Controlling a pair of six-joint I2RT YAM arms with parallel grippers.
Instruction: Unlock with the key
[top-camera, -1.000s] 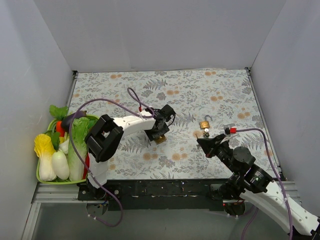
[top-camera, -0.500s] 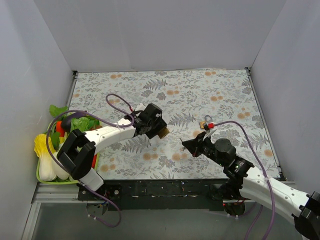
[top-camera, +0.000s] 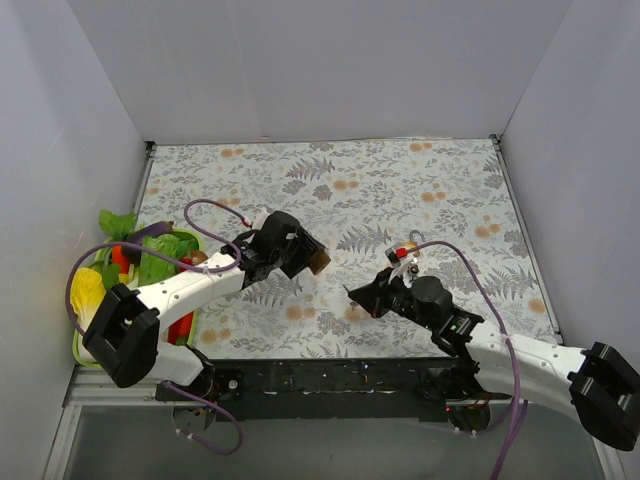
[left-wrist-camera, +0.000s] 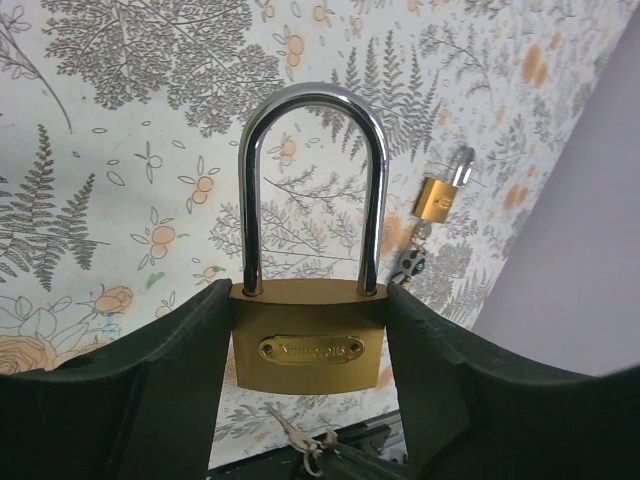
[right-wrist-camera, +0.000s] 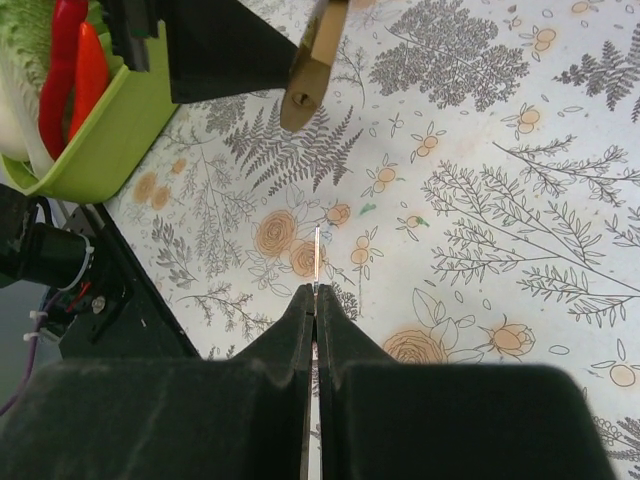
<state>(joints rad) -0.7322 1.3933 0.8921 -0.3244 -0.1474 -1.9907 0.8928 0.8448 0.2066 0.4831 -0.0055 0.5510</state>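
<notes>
My left gripper (top-camera: 303, 256) is shut on a brass padlock (top-camera: 319, 261) with a steel shackle and holds it above the table. In the left wrist view the padlock (left-wrist-camera: 308, 345) sits upright between the fingers (left-wrist-camera: 190, 350), shackle closed. My right gripper (top-camera: 354, 293) is shut on a thin key (right-wrist-camera: 317, 258), seen edge-on and pointing at the padlock's underside (right-wrist-camera: 312, 65). The key tip (left-wrist-camera: 288, 432) also shows below the padlock in the left wrist view, apart from it.
A second, smaller brass padlock (left-wrist-camera: 440, 195) lies on the floral table behind the right arm (top-camera: 408, 250). A green tray (top-camera: 76, 345) of vegetables stands at the left edge and shows in the right wrist view (right-wrist-camera: 110, 130). White walls enclose the table.
My left arm has lifted the padlock higher. My right gripper has swung left with the key, from beside the small padlock to just right of the held padlock.
</notes>
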